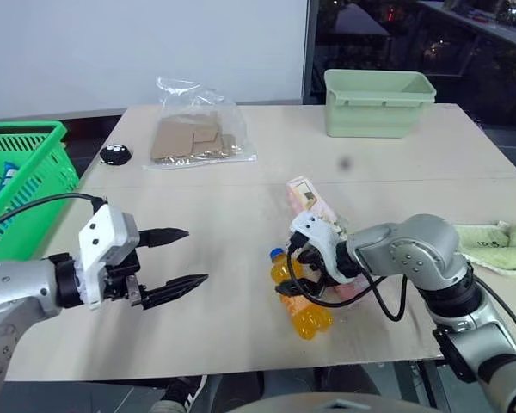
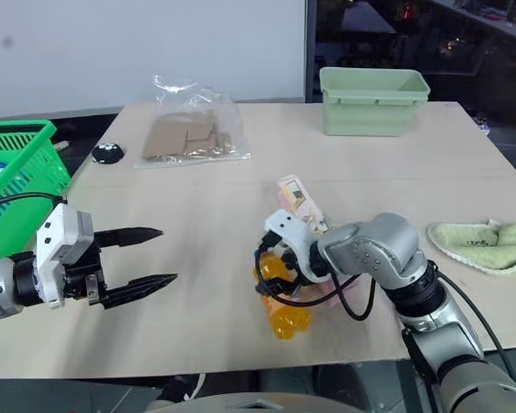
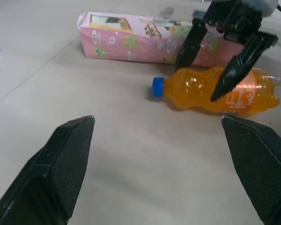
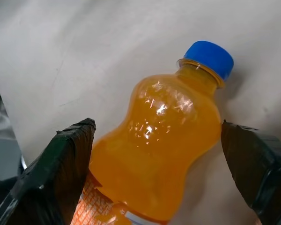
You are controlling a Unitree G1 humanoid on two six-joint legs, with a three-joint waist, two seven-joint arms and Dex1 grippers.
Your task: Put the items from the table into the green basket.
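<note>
1. Orange soda bottle [image 4: 154, 159]: lies on its side on the table [image 1: 241, 206], near the front edge, blue cap [image 4: 209, 57] twd robot's left. In head views its mid-body is partly hidden behind right gripper [image 1: 299, 274]; label end cut off at frame edge in right wrist view.
2. Pink carton [image 3: 131, 40]: lies flat just beside bottle, on its far side, roughly parallel; touching or not, cannot tell. Near end hidden by right gripper/arm in head views; printed pictures too small to read.
3. Right gripper: jaws wide, one finger [image 4: 61, 164] on each side of the bottle body, above it; fingers not seen pressing it, contact w/ bottle unclear. Nothing held.
4. Left gripper [image 1: 176, 258]: jaws wide, empty, hovering over bare tabletop, well apart from bottle & carton, to their left, pointing twd them.
5. Green basket [image 1: 34, 163]: off table's left edge, cut off by frame; contents hard to make out.
6. Open room: bare tabletop betw. left gripper and bottle; front edge close to bottle.
7. Far side: clear bag w/ brown pieces [image 1: 193, 133], small black object [image 1: 115, 154], pale mint tub [image 1: 378, 101]. Right edge: green cloth [image 1: 499, 245], partly cut off.
</note>
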